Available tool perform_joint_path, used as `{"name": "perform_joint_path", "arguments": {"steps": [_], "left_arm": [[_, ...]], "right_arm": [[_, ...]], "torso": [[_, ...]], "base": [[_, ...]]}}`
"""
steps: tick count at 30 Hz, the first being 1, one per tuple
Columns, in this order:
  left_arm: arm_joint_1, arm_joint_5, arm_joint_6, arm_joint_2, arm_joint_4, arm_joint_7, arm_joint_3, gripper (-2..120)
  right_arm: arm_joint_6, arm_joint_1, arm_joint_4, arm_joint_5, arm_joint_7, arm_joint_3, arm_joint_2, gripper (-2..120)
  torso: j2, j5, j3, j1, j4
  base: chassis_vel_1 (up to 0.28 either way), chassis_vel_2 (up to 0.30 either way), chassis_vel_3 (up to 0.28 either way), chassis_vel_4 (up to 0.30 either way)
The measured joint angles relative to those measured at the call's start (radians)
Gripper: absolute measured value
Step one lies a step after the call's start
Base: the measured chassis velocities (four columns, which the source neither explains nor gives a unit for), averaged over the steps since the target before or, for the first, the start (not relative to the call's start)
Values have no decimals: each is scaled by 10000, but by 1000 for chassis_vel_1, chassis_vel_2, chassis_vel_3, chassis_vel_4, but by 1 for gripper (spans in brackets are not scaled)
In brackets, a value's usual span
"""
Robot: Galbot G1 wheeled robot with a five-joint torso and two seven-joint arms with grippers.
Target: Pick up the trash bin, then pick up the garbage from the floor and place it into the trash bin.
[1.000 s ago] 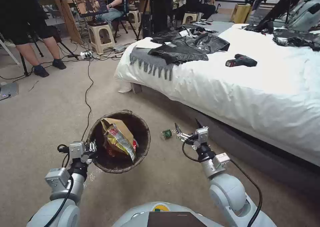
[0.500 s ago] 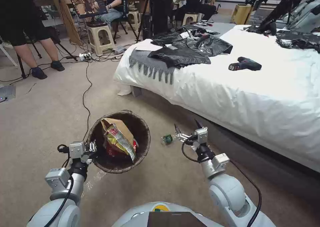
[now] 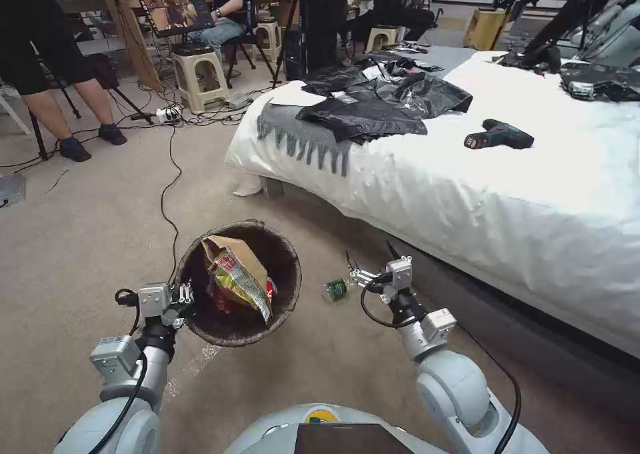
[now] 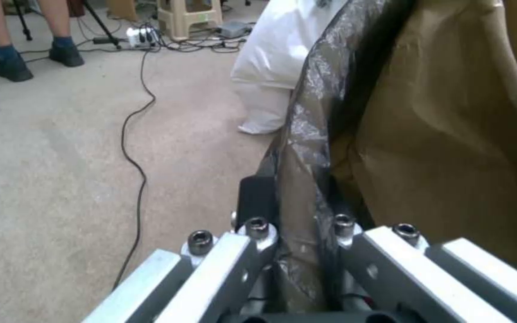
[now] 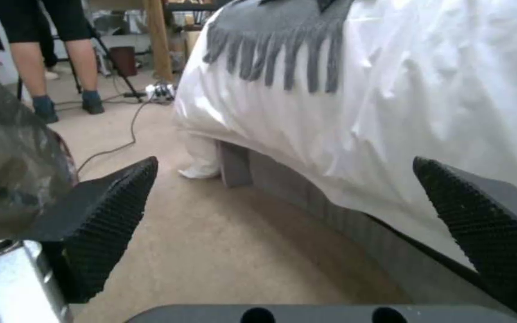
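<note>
My left gripper (image 3: pixel 185 301) is shut on the near rim of the trash bin (image 3: pixel 280 241) and holds it off the carpet. Its dark bag-lined rim (image 4: pixel 306 170) sits pinched between the fingers (image 4: pixel 258 229) in the left wrist view. Inside the bin lie a tan paper bag (image 3: pixel 230 254), a yellow snack wrapper (image 3: pixel 243 287) and a red packet (image 3: pixel 269 287). A small green piece of garbage (image 3: pixel 335 289) lies on the floor between the bin and my right gripper (image 3: pixel 369 259). That gripper hangs open and empty well above it and to its right, its black pads (image 5: pixel 109 215) wide apart.
A bed (image 3: pixel 507 194) with a white sheet fills the right side, its dark base close to my right arm. On it lie a grey fringed scarf (image 3: pixel 300 131), black clothing (image 3: pixel 380 104) and a drill (image 3: pixel 499 135). A black cable (image 3: pixel 167 201) crosses the carpet; stools and people stand far left.
The whole picture has shifted, so the camera has moved with the robot. The green garbage still lies on the floor, well below my right gripper. Both arms keep their pose and grip.
</note>
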Motion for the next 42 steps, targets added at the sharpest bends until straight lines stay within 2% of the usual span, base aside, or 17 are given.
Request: {"name": "perform_joint_path", "arguments": {"steps": [5, 14, 17, 23, 27, 37, 42], "left_arm": [[1, -40, -18, -6, -8, -7, -65, 0], [56, -340, -37, 3, -76, 25, -479, 0], [85, -430, -45, 1, -85, 63, -614, 0], [129, -549, -71, -23, -85, 109, -814, 0], [137, -633, -90, -18, -86, 125, -924, 0], [91, -678, -92, 67, -85, 130, -938, 0], [79, -684, -87, 94, -85, 129, -941, 0]], "right_arm": [[-97, 23, -81, 37, 72, -198, -63, 100], [-694, 1214, -1570, 586, 690, -1073, -293, 100], [-1022, 1957, -2169, 1159, 1026, -1512, -338, 100], [-1138, 2830, -3205, 1589, 1004, -1882, -280, 100], [-1417, 3688, -4264, 2392, 1023, -2145, -142, 100], [-1953, 4458, -5235, 3396, 1614, -2418, 228, 100], [-2110, 4732, -5795, 3649, 2301, -2573, 566, 100]], "torso": [[0, -1, 0, 0, -2], [0, -1, 0, 0, -1], [0, 0, 0, 0, 0], [0, 0, 0, 0, 0], [0, -1, 1, 0, 0], [0, -1, 0, 0, -2], [0, -2, 0, 0, -1]], "base": [[0, 0, 0, 0], [0, 0, 0, 0], [0, 0, 0, 0], [0, 0, 0, 0], [0, 0, 0, 0], [0, 0, 0, 0], [0, 0, 0, 0]]}}
